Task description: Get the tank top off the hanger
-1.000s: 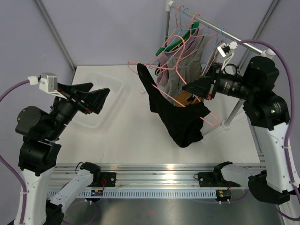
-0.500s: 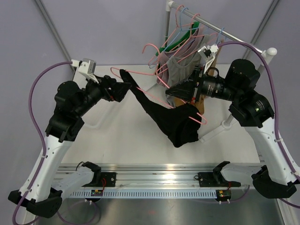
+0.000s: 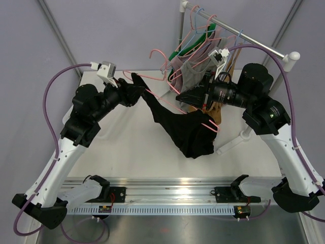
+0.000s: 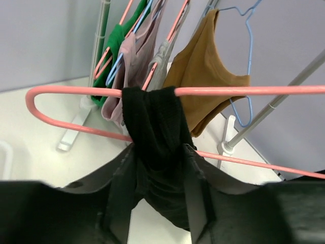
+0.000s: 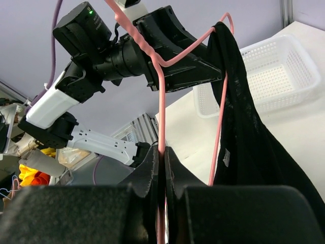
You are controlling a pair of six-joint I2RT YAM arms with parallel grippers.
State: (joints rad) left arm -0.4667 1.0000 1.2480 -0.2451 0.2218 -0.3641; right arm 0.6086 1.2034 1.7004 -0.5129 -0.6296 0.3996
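Observation:
A black tank top (image 3: 184, 133) hangs from a pink wire hanger (image 3: 154, 95) held in the air over the table. My left gripper (image 3: 133, 91) is at the hanger's left end. In the left wrist view its gripper (image 4: 160, 152) has a finger on each side of the bunched black strap (image 4: 152, 122) draped over the hanger (image 4: 244, 90), and both press the cloth. My right gripper (image 3: 179, 97) holds the hanger's other side. In the right wrist view that gripper (image 5: 162, 152) is shut on the pink wire (image 5: 161, 101), with the tank top (image 5: 244, 137) hanging to the right.
A clothes rack (image 3: 238, 35) at the back right carries several more hangers with grey, green and brown garments (image 3: 198, 66); the brown top (image 4: 203, 76) hangs just behind the held hanger. A white basket (image 5: 274, 71) sits on the table behind the left arm.
My left arm has swung in from the left to the hanger's end and its jaws have narrowed onto the black strap. My right gripper has brought the hanger leftward.

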